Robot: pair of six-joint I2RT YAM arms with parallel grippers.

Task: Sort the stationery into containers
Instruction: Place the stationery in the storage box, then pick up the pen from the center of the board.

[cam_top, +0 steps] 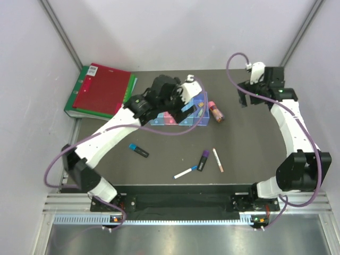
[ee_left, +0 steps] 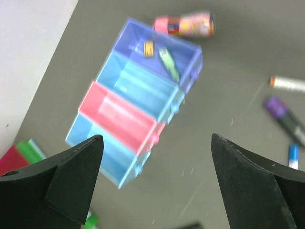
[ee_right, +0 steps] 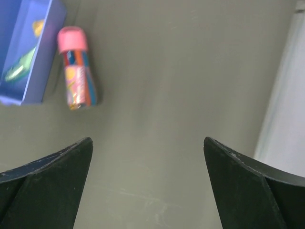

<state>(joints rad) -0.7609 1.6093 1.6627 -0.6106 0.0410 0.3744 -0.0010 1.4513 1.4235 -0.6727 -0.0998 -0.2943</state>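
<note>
While nothing was held, the top view showed the left gripper (cam_top: 186, 91) hanging above the row of bins (cam_top: 201, 112), probably because something had been dropped there. The right gripper (cam_top: 247, 99) waited well to the right of the row. The pink-capped bottle (cam_top: 216, 112) lay just beside the row's purple-blue end, its long axis crossing the row's line and its cap pointing away from the arm bases. On the near side of the row lay four unsorted items. The blue-black highlighter (cam_top: 138, 151) ran roughly along the row's direction. The purple-black highlighter (cam_top: 203, 160) and the thin pinkish pen (cam_top: 218, 159) each had one end pointing towards the row. The white blue-capped pen (cam_top: 185, 172) lay slantwise with its cap on the right.

From the left wrist view, the left gripper (ee_left: 156, 140) stood wide with nothing between its jaws, directly over the row of bins (ee_left: 189, 78). The green marker (ee_left: 169, 64) lay slantwise inside the purple-blue end bin, with the tiny tan block (ee_left: 148, 48) beside it. The other three bins looked empty, though the view was blurred. The bottle (ee_left: 186, 25) lay just outside that end bin, at a slant to its long wall.

From the right wrist view, the right gripper (ee_right: 147, 140) was likewise spread wide and empty over bare table. The bottle (ee_right: 78, 74) lay beside the purple-blue bin (ee_right: 28, 52), cap pointing away from the camera. It seemed the nearest candidate for that arm.
</note>
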